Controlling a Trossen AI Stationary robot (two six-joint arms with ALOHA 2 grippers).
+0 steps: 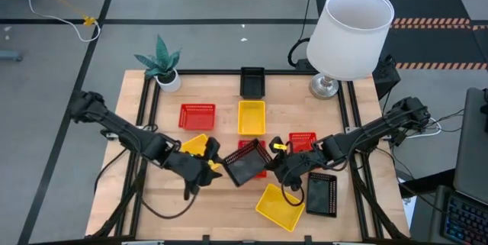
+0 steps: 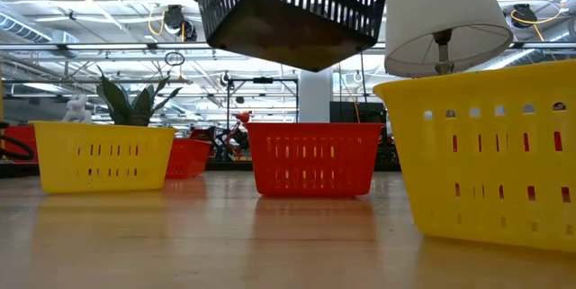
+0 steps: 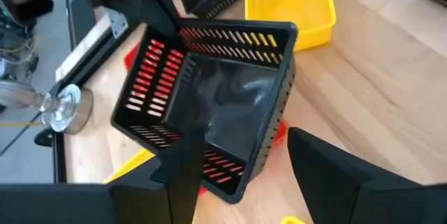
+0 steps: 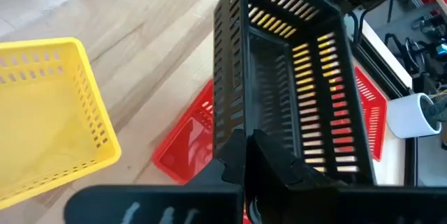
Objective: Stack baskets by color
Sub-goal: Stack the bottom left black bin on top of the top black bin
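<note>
While the left gripper (image 1: 207, 167) sits at 8 o'clock of centre, fingers half open and empty beside a yellow basket (image 1: 195, 145), the black basket (image 1: 248, 165) hangs tilted mid-surface, off the wood, over a red basket (image 1: 258, 170). Right gripper (image 1: 279, 162) at its 3 o'clock is clamped shut on that black basket's rim. Others on the surface (image 1: 381, 161): red one (image 1: 197, 115) at 10 o'clock, yellow one (image 1: 252, 117) and black one (image 1: 252, 82) at 12, red one (image 1: 303, 141) at 2, yellow one (image 1: 280, 206) at 5, black one (image 1: 321, 194) at 4.
</note>
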